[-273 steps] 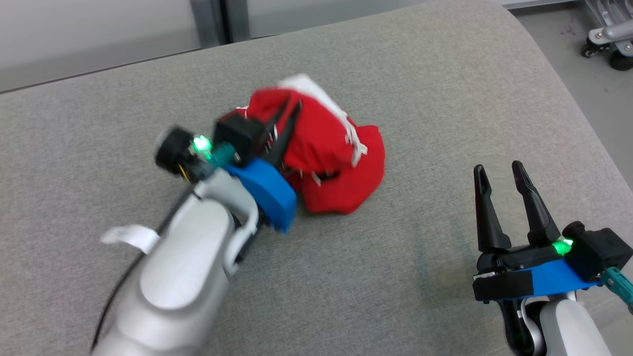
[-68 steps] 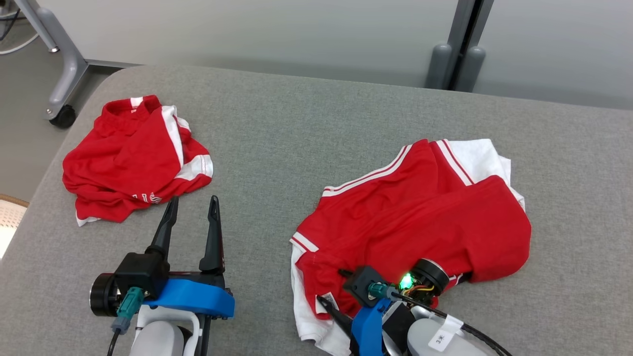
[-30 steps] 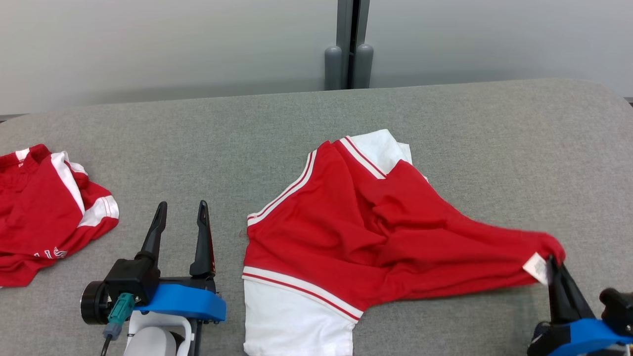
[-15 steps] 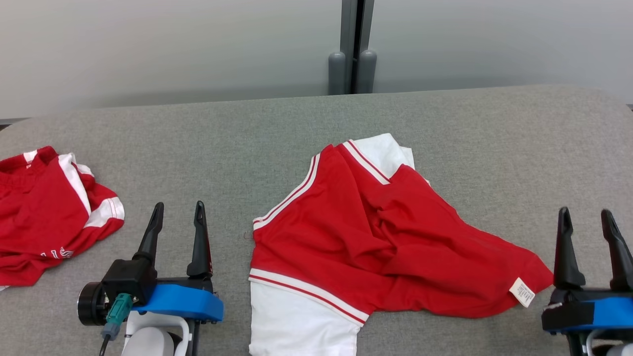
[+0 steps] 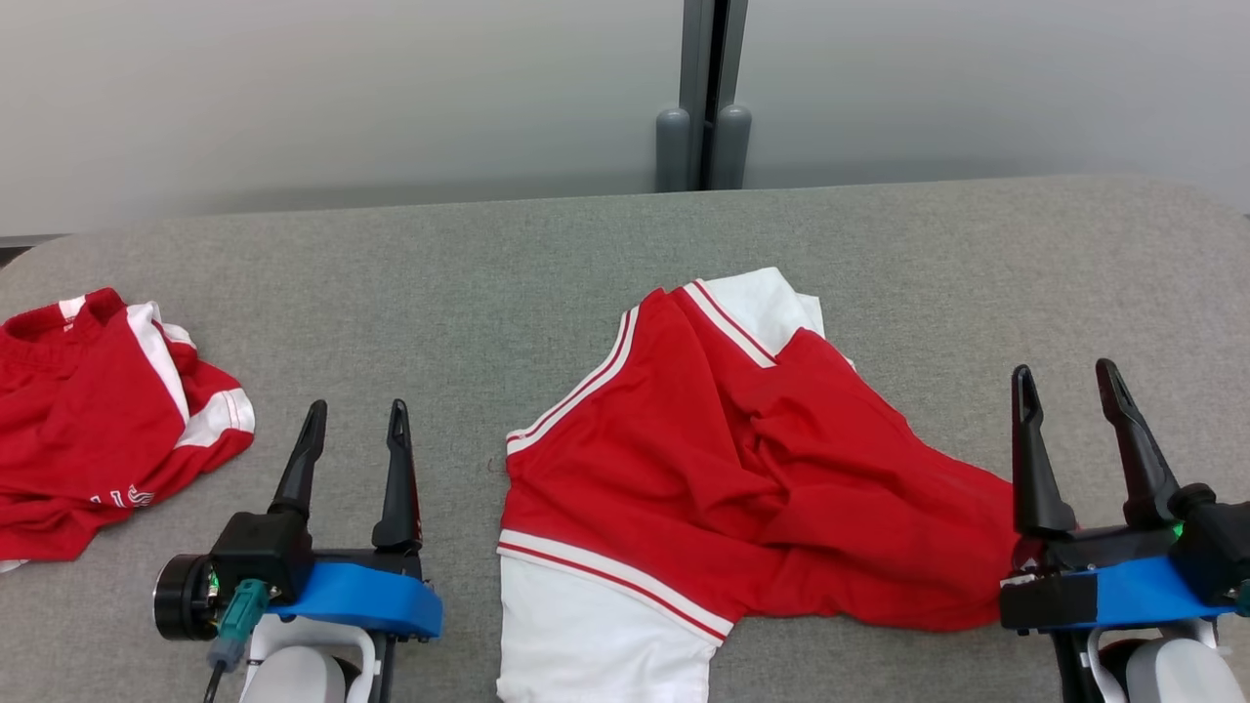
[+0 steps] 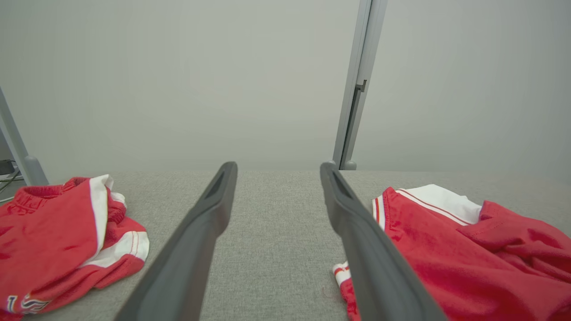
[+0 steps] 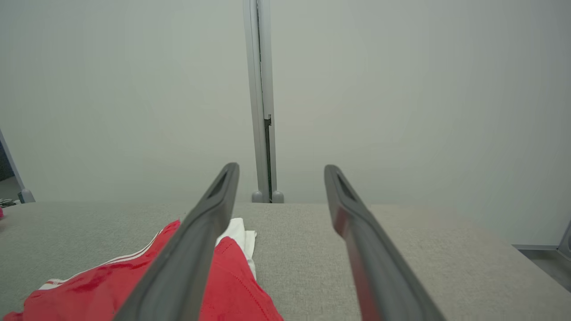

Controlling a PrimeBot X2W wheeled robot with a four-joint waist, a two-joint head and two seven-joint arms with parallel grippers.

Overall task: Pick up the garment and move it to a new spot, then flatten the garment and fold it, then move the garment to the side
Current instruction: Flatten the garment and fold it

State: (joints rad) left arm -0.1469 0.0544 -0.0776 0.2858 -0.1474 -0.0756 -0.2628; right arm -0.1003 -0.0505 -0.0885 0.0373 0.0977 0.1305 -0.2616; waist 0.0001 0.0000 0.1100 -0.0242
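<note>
At the middle of the grey desk [image 5: 488, 254] lies the garment [image 5: 742, 469], a red shirt with white sleeves and red-and-white striped trim. It is loosely spread, not flat: folds bunch across its middle. One white sleeve sits at its far side. The other comes toward the robot and runs off the bottom of the head view. The shirt's red right-hand corner reaches to the base of the right gripper [image 5: 1064, 376], whose blue-and-black body overlaps that corner in the head view (whether it touches the cloth there I cannot tell).

The right gripper's two dark fingers are spread apart with nothing between them, pointing away from the robot. In the right wrist view the left finger crosses in front of the shirt, and bare desk shows between the two.

The left gripper [image 5: 354, 415] is likewise spread and holds nothing. It sits over bare desk just left of the shirt's striped edge.

A second garment [image 5: 98, 420], also red and white, lies crumpled at the desk's left end, well apart from the first. Behind the desk stands a pale wall [image 5: 293, 98] with a grey post [image 5: 705, 98].
</note>
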